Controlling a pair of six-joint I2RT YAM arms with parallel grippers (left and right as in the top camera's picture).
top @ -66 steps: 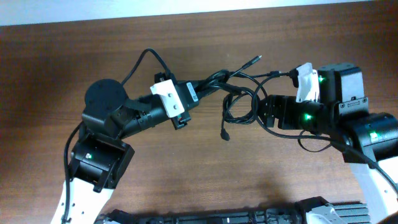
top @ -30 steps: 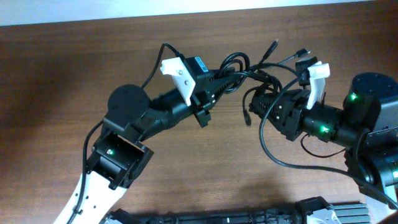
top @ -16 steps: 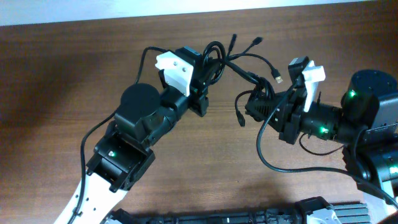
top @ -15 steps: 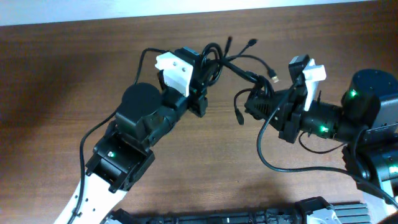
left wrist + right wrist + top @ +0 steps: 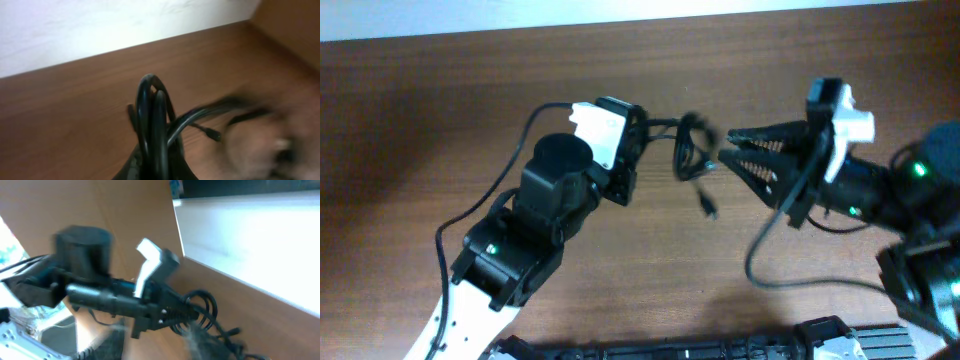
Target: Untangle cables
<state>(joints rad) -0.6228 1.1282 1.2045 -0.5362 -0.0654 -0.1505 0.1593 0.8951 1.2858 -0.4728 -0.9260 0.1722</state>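
The wooden table (image 5: 420,100) carries everything, and both arms reach in over it, the left arm (image 5: 555,185) from one side and the right arm (image 5: 880,190) from the other, so the two claws face each other. The left claw (image 5: 638,135) is clenched on the cables (image 5: 692,150). In its wrist view the black loops rise straight out from between its fingers, and the rest of the bundle hangs just ahead of its fingertips. The right claw (image 5: 725,148) points at the same bundle from the far side with its two fingers spread in a V. It is released and grips nothing. The bundle sits just beyond its tips, but motion blur hides whether a fingertip touches a cord. One loose plug (image 5: 709,210) dangles below the bundle, nearer the right claw's lower finger than the left claw. The cords look light, thin and limp. They will likely sag and swing rather than keep a shape, and their smooth jackets may slide through a loose pinch. The free strand just above that plug, clear of the knotted loops, looks the best hold for the right claw, so a pull would draw one cord out without tightening the tangle.
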